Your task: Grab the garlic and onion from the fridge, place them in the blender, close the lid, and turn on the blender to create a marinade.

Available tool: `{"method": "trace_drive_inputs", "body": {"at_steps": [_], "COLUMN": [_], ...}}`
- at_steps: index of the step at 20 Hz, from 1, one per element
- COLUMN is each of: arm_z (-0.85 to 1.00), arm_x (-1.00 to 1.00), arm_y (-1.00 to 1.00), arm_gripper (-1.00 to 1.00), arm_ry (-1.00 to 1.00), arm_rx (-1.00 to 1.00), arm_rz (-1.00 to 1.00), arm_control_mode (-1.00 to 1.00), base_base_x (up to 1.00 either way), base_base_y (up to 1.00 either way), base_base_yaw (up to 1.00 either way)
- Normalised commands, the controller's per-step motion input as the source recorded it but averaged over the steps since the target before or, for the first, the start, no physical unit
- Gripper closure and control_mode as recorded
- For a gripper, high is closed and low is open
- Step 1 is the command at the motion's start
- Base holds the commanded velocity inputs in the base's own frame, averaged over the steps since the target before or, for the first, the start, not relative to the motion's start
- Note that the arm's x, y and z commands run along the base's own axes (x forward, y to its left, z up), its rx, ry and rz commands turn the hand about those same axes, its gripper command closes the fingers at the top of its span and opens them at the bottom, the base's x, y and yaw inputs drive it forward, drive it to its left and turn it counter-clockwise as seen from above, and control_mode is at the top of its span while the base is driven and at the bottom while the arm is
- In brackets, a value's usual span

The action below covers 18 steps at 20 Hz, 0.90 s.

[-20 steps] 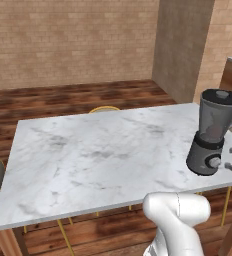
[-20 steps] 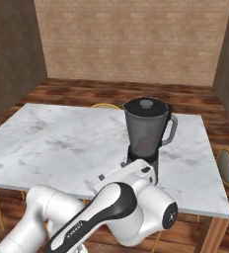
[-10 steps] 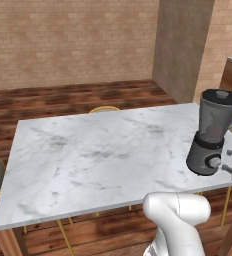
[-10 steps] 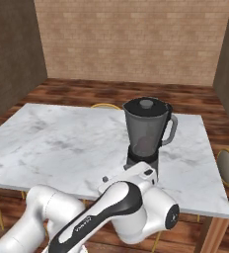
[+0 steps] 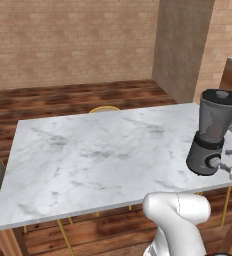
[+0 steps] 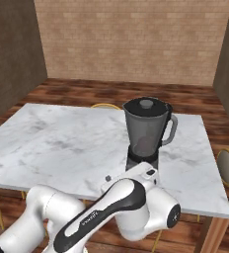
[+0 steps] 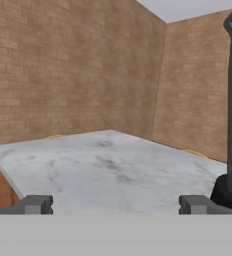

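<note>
Blender stands upright at right edge of the left base frame, long axis vertical, jar tapering down to its round dark base, silver knob pointing right. Right base frame, centre: black lid sits on the jar; something reddish shows through the smoky wall, identity unclear. Marble desk carries it; wood floor, brick walls around. Fingers spread fully apart, gripping nothing, low in the hand frame beside the blender base.

You'll find one marking: grey lettering along the black band of the robot arm in the right base view, too small to read.
</note>
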Motion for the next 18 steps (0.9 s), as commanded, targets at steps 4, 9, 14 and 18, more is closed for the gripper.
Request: {"method": "trace_drive_inputs", "body": {"at_steps": [4, 9, 14, 18], "arm_z": [0.0, 0.0, -0.04, -0.08], "arm_x": [0.22, 0.19, 0.07, 0.08], "arm_y": [0.0, -0.07, -0.17, -0.06], "arm_gripper": [-1.0, -1.0, -1.0, -1.0], "arm_ry": [0.0, 0.0, 0.0, 0.0], "arm_rx": [0.01, 0.01, 0.0, 0.0], "arm_rz": [0.0, 0.0, 0.01, 0.01], "arm_control_mode": [-1.0, -1.0, -1.0, -1.0], "base_base_x": [0.0, 0.0, 0.0, 0.0], "base_base_y": [0.0, 0.0, 0.0, 0.0], "base_base_yaw": [0.0, 0.0, 0.0, 0.0]}}
